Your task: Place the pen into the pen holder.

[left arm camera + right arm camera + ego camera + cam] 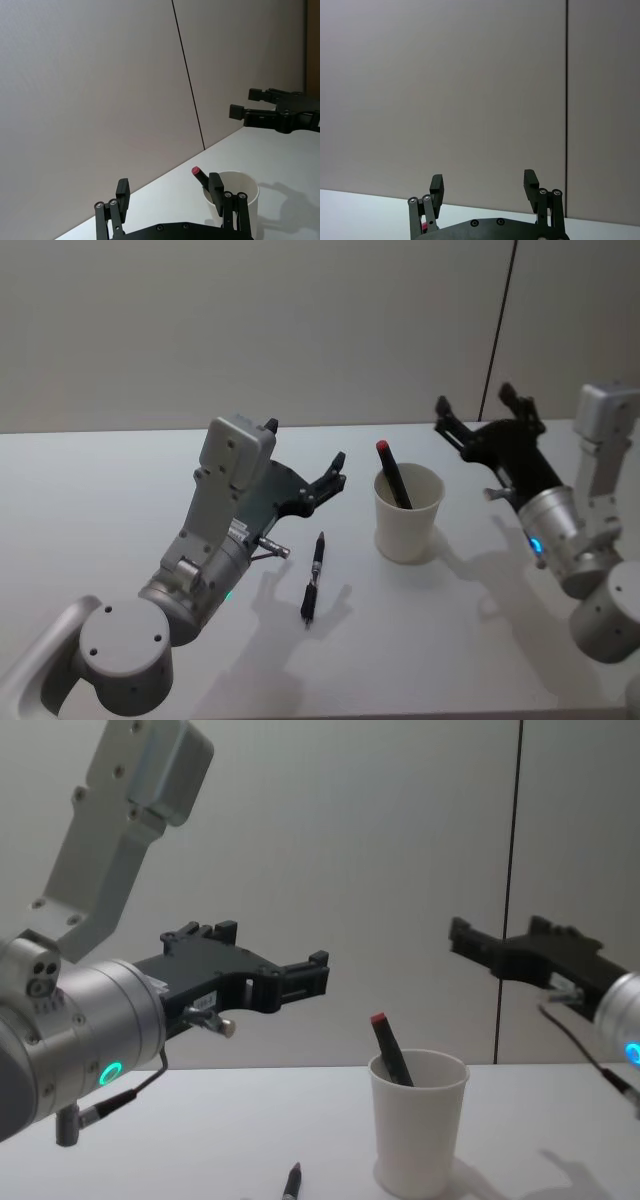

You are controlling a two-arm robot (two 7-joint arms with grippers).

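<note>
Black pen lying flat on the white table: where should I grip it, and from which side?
I'd grip the slim black pen mid-barrel, coming straight down from above with the open left tool, the nearer one, closing across the barrel. It lies flat on the white table, with bare surface on both sides.

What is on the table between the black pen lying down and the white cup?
Nothing. In the head view, the stretch of table between the black pen and the white cup is bare.
</note>
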